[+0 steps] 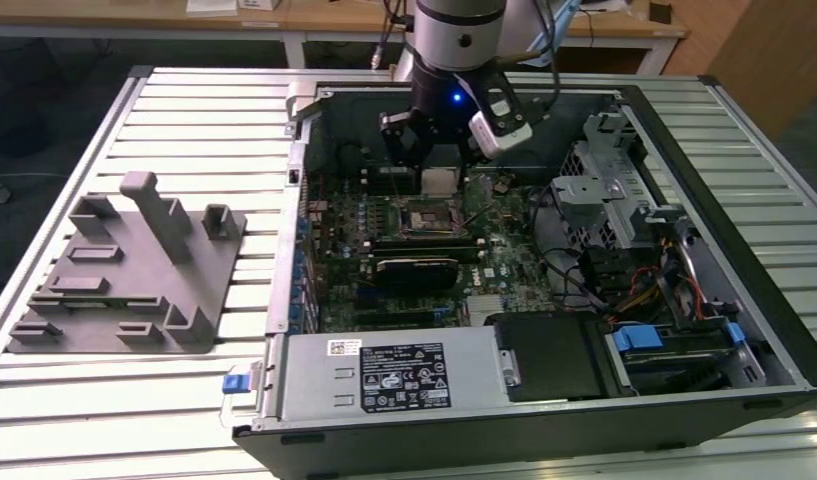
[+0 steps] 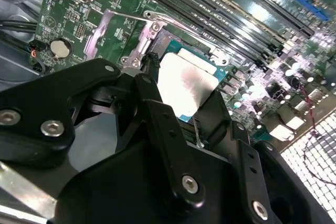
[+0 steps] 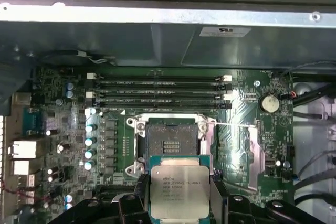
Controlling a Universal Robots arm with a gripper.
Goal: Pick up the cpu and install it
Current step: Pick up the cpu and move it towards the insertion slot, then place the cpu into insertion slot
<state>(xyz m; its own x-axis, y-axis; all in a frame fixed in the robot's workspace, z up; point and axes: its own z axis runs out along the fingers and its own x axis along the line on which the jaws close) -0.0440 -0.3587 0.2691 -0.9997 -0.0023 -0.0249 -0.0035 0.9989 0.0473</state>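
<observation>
Small flat square silver-topped cpu (image 3: 180, 184), clamped by opposite edges between the black gripper's (image 3: 179, 195) fingers.
It hangs close above the green motherboard (image 3: 63, 129), by the open black square socket frame (image 3: 170, 139). I judge it light, stiff and fragile underneath (slick on top too), so gripping the rims seems wise.

The exterior view looks down from well off on the whole open computer case (image 1: 515, 440), the gripper (image 1: 439, 185) inside it. The first wrist view sits close behind the jaws, facing the motherboard (image 3: 252, 129), with the cpu (image 3: 180, 190) between them and the socket (image 3: 170, 137) just beyond. The second wrist view, seemingly from the jaws' other side and nearer still, shares that cpu and motherboard.
</observation>
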